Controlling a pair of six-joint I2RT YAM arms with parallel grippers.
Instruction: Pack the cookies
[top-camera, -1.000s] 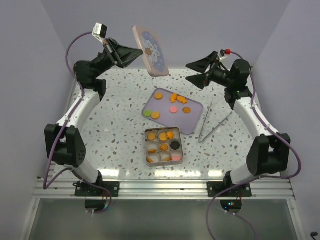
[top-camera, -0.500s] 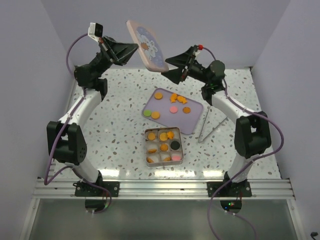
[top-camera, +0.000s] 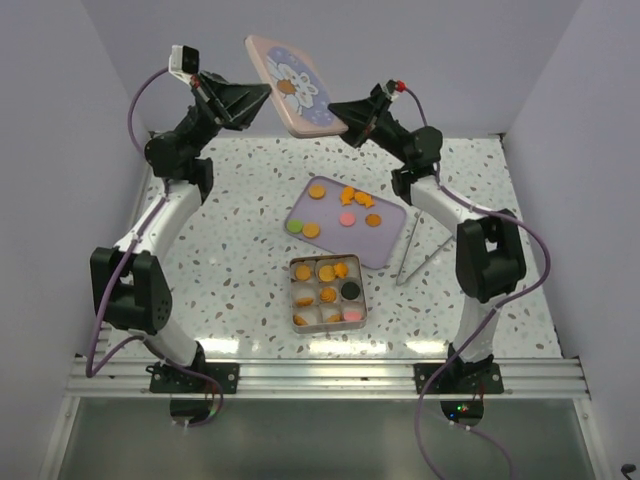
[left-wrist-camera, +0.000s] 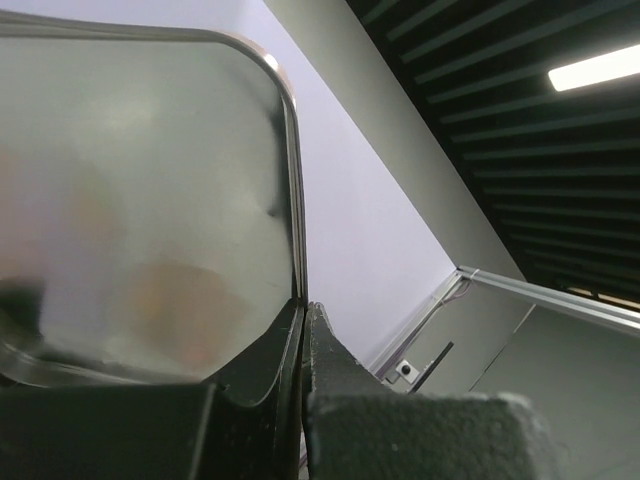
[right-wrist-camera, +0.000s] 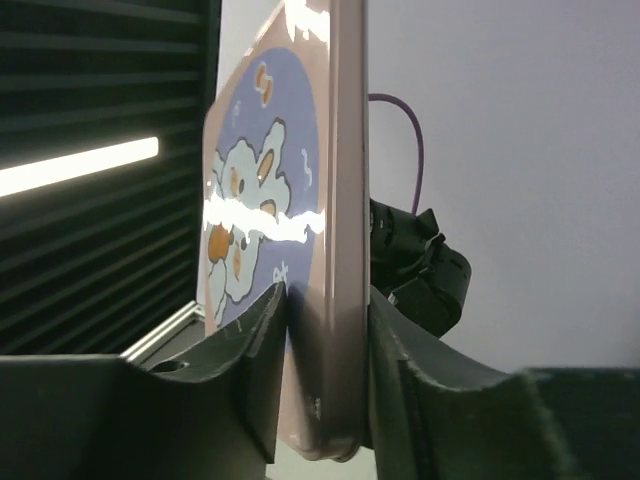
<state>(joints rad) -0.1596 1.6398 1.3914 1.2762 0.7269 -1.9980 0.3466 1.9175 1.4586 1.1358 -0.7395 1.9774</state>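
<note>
Orange, pink and green cookies lie loose on the lilac tray. More cookies, one of them black, fill the divided square tin. High above the table's far side hangs the tin's pink lid with a cartoon print. My left gripper is shut on its left edge; in the left wrist view the fingertips pinch the rim of the lid. My right gripper clamps the opposite edge. In the right wrist view its jaws press both faces of the lid.
Metal tongs lie on the speckled table, right of the tray. The tin stands in front of the tray, near the table's middle. Lilac walls close in the back and sides.
My right arm swung left and up to the lid, and its wide-open jaws closed on the lid's right edge. My left gripper shifted the lid slightly up and left.
</note>
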